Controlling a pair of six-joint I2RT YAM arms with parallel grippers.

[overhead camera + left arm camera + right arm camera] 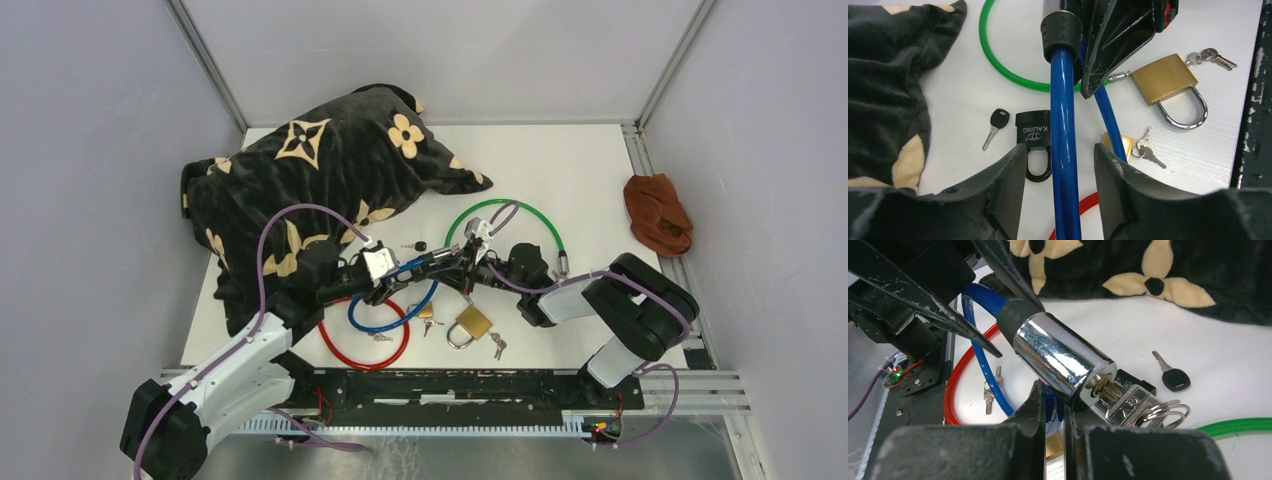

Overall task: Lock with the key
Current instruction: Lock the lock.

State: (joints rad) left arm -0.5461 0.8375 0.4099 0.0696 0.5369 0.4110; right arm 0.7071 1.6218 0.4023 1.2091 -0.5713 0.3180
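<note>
The left jaws [1060, 150] stand spread on either side of the blue cable lock [1063, 100]. There is a small gap at each finger, so they surround the cable just below its black collar but do not pinch it. The right jaws [1053, 395] are pressed nearly together, directly under the chrome lock head [1060, 357]. A bit of blue shows in the narrow slit between them, but I cannot tell if they really grip the cable there.

The key [1103, 386] already sits in the keyhole at the end of the chrome head, and its key ring [1160, 412] hangs below it. The head is lifted off the desk [560, 170] and tilted, its keyhole end turned away from the left arm. I think this is to leave the key free for turning. Whether the other end of the cable is pushed into the head is hidden from me.

On the desk below lie a black padlock [1033, 142], a black-headed key [995, 125] just beside it, and a brass padlock [1168, 82] with small keys near it. A green cable [998, 65] and a red cable [365, 345] lie there too. The dark flowered blanket [320, 180] lies behind, out of the way.

In my judgement the turning of the key is not yet done.
</note>
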